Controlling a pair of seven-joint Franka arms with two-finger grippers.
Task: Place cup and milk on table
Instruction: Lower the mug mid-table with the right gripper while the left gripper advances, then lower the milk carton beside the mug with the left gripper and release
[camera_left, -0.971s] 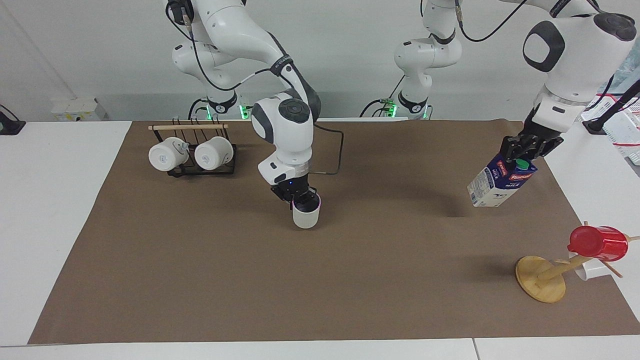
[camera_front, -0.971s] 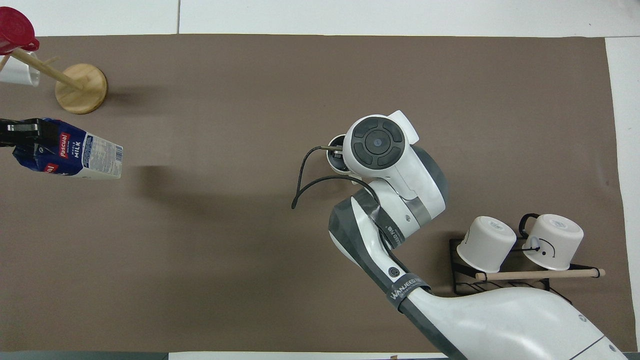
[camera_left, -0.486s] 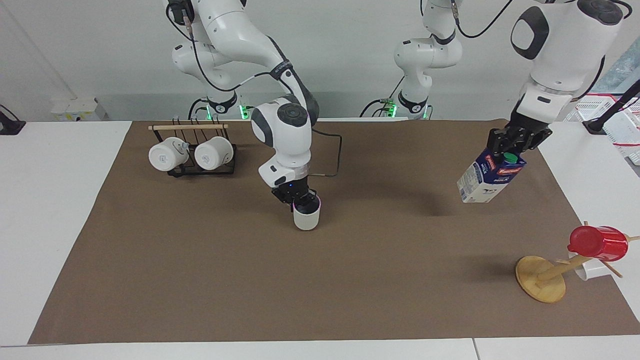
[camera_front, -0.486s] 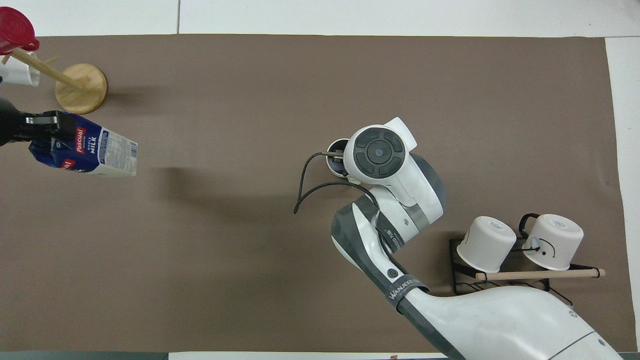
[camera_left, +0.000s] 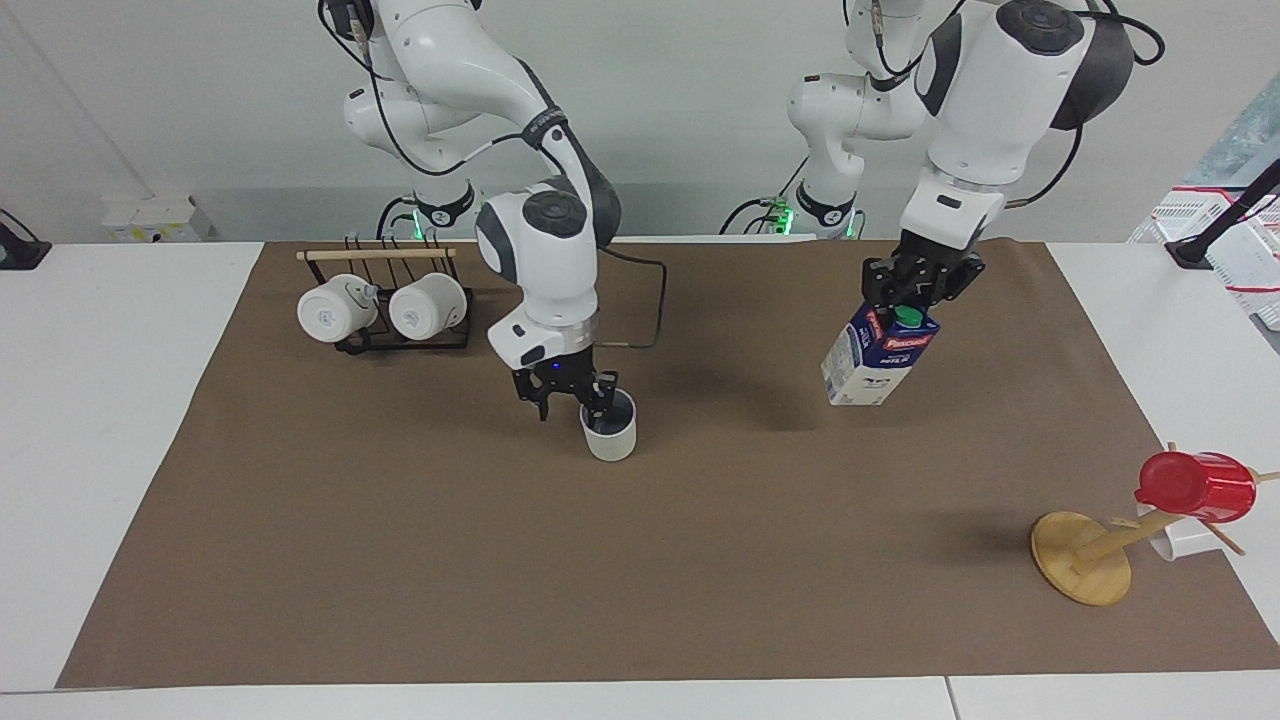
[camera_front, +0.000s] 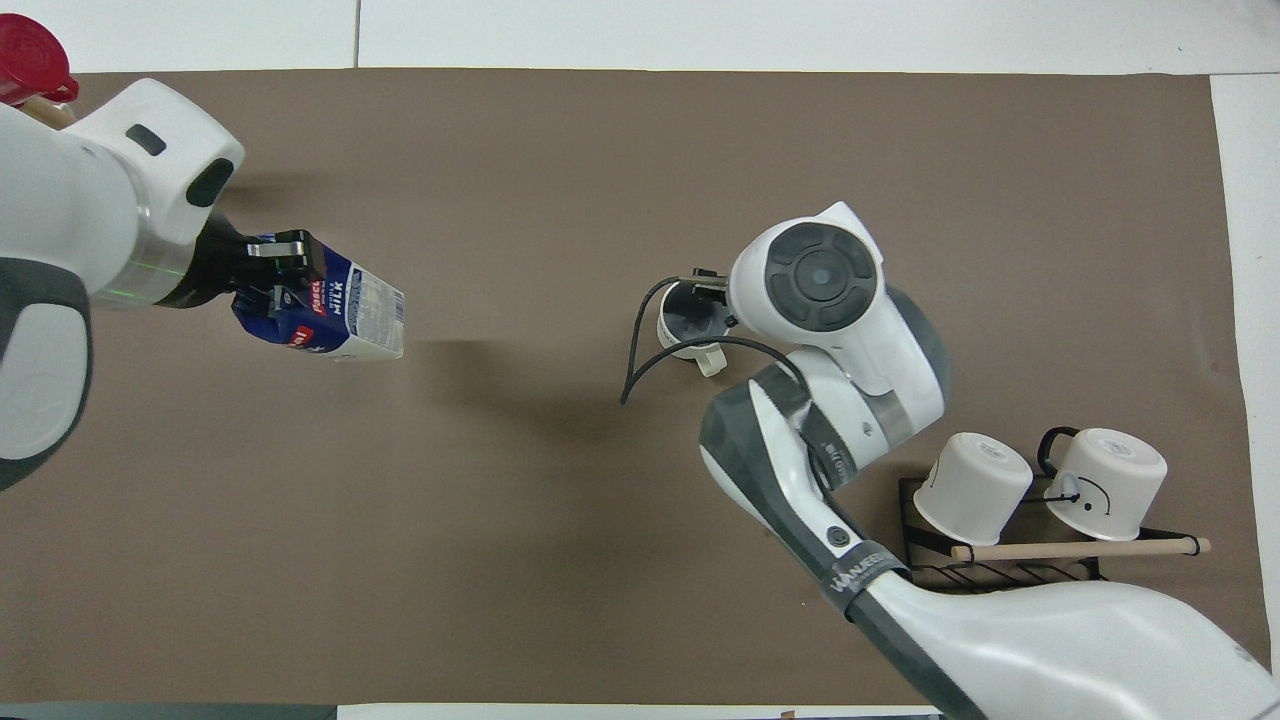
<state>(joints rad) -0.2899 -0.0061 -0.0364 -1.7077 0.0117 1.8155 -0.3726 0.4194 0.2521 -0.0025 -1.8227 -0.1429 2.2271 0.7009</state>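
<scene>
The pale cup (camera_left: 611, 432) stands upright on the table's brown paper (camera_left: 400, 560) near the middle; in the overhead view the cup (camera_front: 688, 325) shows its blue-grey inside and small handle. My right gripper (camera_left: 570, 400) is open just above the cup, with one finger by the rim and the other off to its side; in the overhead view the wrist hides most of it. My left gripper (camera_left: 915, 290) is shut on the top of the milk carton (camera_left: 880, 355) and holds it tilted in the air over the paper. The carton also shows in the overhead view (camera_front: 340, 315).
A black wire rack (camera_left: 385, 335) with two rounder white mugs stands toward the right arm's end, nearer to the robots. A wooden mug tree (camera_left: 1085, 560) with a red cup (camera_left: 1195, 487) stands at the left arm's end, farther from the robots.
My left arm has carried the milk carton from the paper's edge toward the middle. My right gripper has opened off the cup and shifted a little toward the right arm's end.
</scene>
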